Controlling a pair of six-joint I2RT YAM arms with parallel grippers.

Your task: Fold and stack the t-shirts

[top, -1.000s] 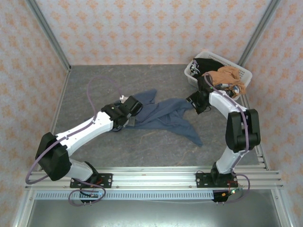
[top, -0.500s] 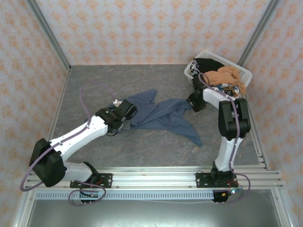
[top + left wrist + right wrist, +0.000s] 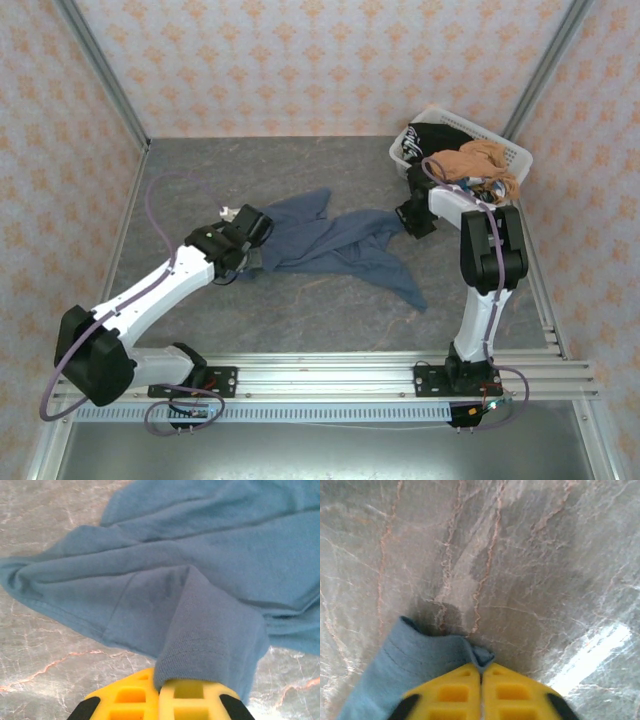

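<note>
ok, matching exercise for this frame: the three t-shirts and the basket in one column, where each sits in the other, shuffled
Things
1. slate-blue t-shirt
2. orange-tan t-shirt
3. black t-shirt
4. basket

Places
A. far right corner of the table
B. inside the basket, toward its far left end
C. crumpled on the table's middle, between the two arms
D. heaped at the basket's near right end, spilling over the rim

Pairs: 1-C, 2-D, 3-B, 4-A
</note>
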